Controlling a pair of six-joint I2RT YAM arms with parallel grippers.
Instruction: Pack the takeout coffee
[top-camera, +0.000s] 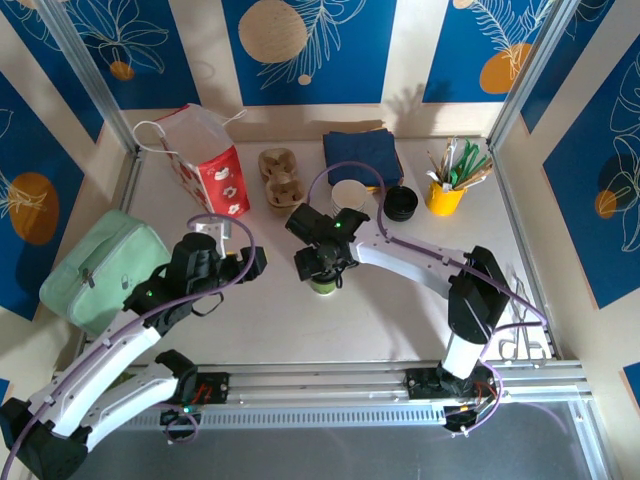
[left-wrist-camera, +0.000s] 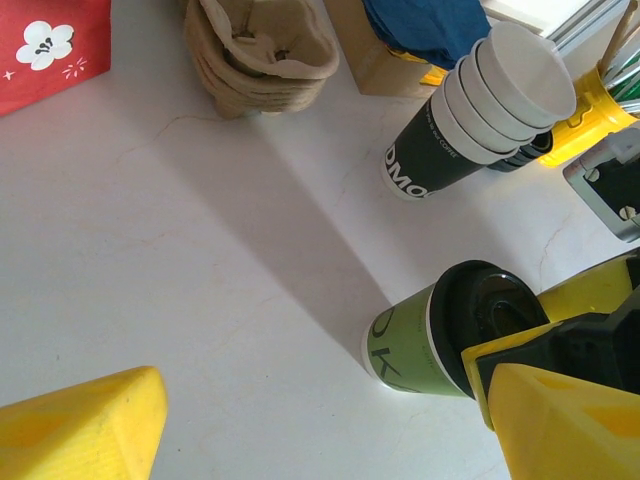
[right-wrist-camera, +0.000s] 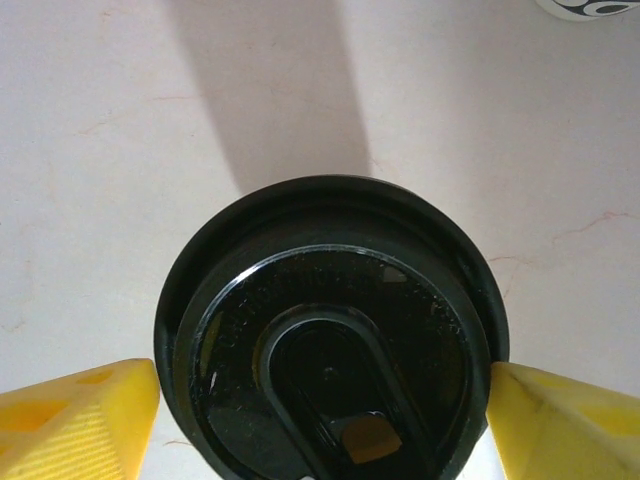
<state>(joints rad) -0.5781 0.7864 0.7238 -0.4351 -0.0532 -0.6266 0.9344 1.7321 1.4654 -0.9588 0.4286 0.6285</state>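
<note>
**A:** Starting on your left, the left gripper (left-wrist-camera: 320, 425) hangs spread and empty over the bare worktop (left-wrist-camera: 150, 250).

**B:** And the cup?

**A:** The cup (left-wrist-camera: 405, 345) stands upright mid-worktop, nearer you than the stack (left-wrist-camera: 470, 110), with its black lid (right-wrist-camera: 330, 330) on. The right gripper (right-wrist-camera: 322, 420) sits over it with a finger at each side of the lid's rim. They look to be touching it, but I cannot tell whether they are squeezing.

**B:** How will it handle?

**A:** I judge it to be thin paper. It will be light if empty, and heavier and sloshy if filled. The wall would likely dent under a hard pinch. The lid looks like slick plastic and could pop off if you lift by it alone. You'd do better to take hold lower, on the green wall just under the rim, where the cup is probably stiffest. Press gently and keep it upright.
</note>
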